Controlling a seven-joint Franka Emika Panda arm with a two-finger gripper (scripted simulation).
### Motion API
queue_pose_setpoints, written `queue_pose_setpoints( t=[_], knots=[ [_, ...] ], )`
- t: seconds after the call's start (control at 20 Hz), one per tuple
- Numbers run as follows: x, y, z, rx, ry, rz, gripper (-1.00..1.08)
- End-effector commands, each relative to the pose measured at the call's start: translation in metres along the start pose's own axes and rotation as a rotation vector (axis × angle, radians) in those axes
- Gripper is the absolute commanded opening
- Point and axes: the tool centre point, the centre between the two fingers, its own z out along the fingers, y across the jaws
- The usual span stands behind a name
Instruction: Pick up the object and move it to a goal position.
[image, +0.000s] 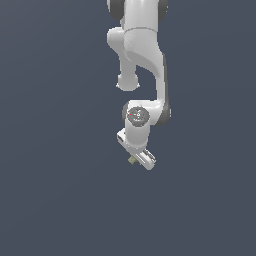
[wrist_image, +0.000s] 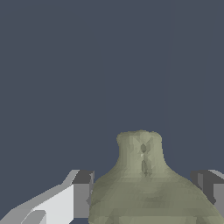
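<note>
The gripper (image: 136, 161) points down beneath the white arm (image: 142, 55). The object (image: 131, 160), olive-green and lumpy, sits between the fingers (wrist_image: 81, 192), only a sliver peeking out at the gripper's lower edge in the exterior view. In the wrist view the fingers flank its wide body closely on both sides; whether the pads actually press it cannot be told. Risk, as judged: its rounded, sloped flanks could squirt free under squeeze or during the carry, especially if contact sits off-centre.

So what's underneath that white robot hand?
A small olive-green lumpy object sits between the white gripper fingers. From the exterior view, only a green sliver peeks out; the rest is covered.
</note>
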Motion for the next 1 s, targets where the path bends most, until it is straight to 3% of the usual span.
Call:
queue_pose_setpoints(
  t=[0.0, 0.55, 0.95],
  knots=[
    [0.000, 0.000, 0.000, 0.000, 0.000, 0.000, -1.00],
    [0.000, 0.001, -0.006, 0.000, 0.000, 0.001, -1.00],
    [-0.002, 0.007, -0.044, 0.000, 0.000, 0.001, -1.00]
  ],
)
